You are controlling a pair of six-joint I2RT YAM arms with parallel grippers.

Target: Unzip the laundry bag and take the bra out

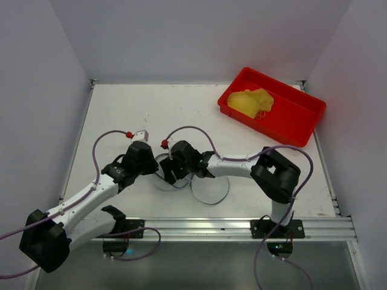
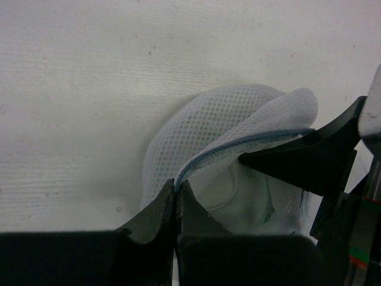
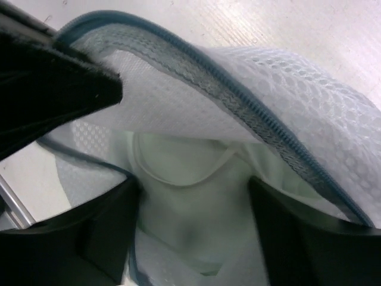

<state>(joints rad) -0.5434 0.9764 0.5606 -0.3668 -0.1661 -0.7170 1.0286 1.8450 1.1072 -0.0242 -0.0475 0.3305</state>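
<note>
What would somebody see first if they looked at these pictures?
The bright red tray at the far right corner, with a yellow cloth inside. Next, near the front edge, the white mesh laundry bag: the left hand pinches its zipper rim, and the open right hand reaches inside toward a pale bra.

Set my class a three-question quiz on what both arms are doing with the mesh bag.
1. True or false: the left gripper is shut on the zipper rim of the round white mesh laundry bag.
2. What does the open right gripper straddle? A a pale bra; B a sock; C nothing.
3. What colour is the crumpled cloth in the red rectangular plastic tray?
Key: 1 true; 2 A; 3 yellow.
</note>
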